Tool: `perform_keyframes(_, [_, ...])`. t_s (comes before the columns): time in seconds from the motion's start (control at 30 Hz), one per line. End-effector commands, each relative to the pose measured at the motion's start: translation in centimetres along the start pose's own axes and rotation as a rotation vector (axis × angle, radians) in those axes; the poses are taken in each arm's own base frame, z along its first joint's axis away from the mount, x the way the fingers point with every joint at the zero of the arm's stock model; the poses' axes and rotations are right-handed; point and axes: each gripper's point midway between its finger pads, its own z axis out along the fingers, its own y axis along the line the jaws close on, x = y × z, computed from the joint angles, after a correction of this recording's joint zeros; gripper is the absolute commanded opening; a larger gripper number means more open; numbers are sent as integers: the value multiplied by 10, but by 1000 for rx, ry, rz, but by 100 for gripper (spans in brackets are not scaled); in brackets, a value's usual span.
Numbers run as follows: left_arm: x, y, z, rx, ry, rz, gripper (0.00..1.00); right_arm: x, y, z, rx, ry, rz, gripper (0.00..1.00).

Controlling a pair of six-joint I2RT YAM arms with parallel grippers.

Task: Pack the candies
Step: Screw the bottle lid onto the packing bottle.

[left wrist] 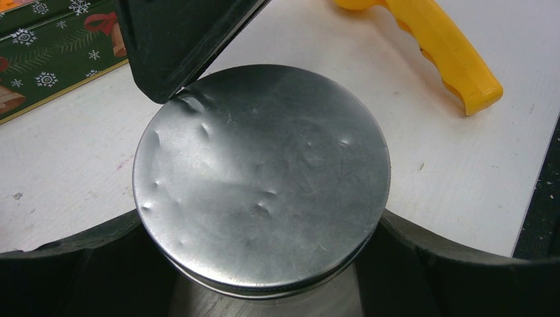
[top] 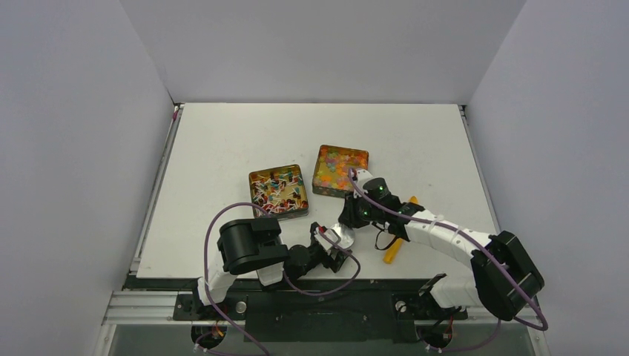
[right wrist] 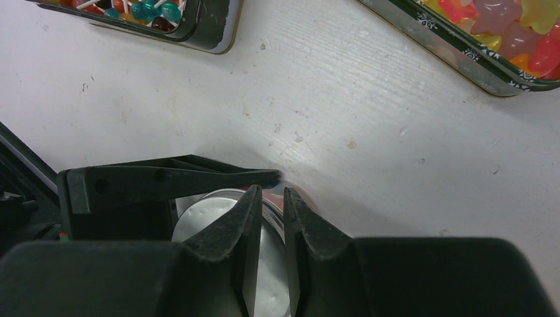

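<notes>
The white table [top: 222, 148] carries everything; the 2 arms reach in from its near edge and meet just in front of 2 square tins.

The left tin [top: 285, 214] and the right tin [top: 330, 193] stand side by side near the table's middle, close but apart, both open; their outer walls are green with a snowflake print.

A yellow-orange scoop [top: 393, 252] lies flat on the table to the right of the grippers, partly under the right arm, touching neither tin.

A jar [left wrist: 218, 307] sits between the spread fingers of the left gripper [left wrist: 264, 224], which flank it on both sides and hold it; its round metal lid [left wrist: 261, 178], dented and dull grey, is on.

The right gripper [right wrist: 271, 198] comes at the lid from the far side; its 2 fingers [right wrist: 241, 231] are drawn almost together, beside the lid's rim.

The candies [top: 278, 189] are all in the tins: wrapped red, blue, white and dark pieces, some on white sticks, fill the left one; soft orange, yellow, pink and green pieces fill the right one; none shows on the table.
</notes>
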Motion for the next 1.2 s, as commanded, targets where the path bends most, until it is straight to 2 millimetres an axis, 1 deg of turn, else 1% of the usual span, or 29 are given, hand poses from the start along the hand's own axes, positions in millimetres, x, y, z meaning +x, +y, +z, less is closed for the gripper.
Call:
perform_keyframes(0.0, [33,16,-15,-31,54,-70,34,20,0,-7,-24,27,2,15])
perform_keyframes(0.1, [32,18,-15,-36,53,-75,34,33,-1,-8,-24,45,13,15])
perform_keyframes(0.13, [32,18,-15,-36,54,-76,34,33,0,-10,-29,35,13,16])
perform_keyframes(0.17, [32,18,-15,-37,54,-77,34,37,0,-11,-29,39,21,16])
perform_keyframes(0.3, [32,18,-15,-37,53,-81,34,40,4,-17,-40,16,25,18])
perform_keyframes(0.5, [32,19,-15,-38,54,-86,34,48,4,-20,-36,19,28,19])
perform_keyframes(0.77, [32,22,-15,-50,53,-94,34,68,5,-23,-37,22,60,10])
perform_keyframes(0.83, [32,22,-15,-52,53,-96,34,75,6,-23,-33,26,68,9])
perform_keyframes(0.93, [32,23,-15,-54,52,-99,34,79,12,-26,-35,13,77,9])
perform_keyframes(1.07, [31,24,-15,-58,51,-100,34,86,12,-27,-24,6,103,9])
perform_keyframes(1.17, [31,24,-16,-61,50,-102,34,94,12,-27,-24,16,115,9])
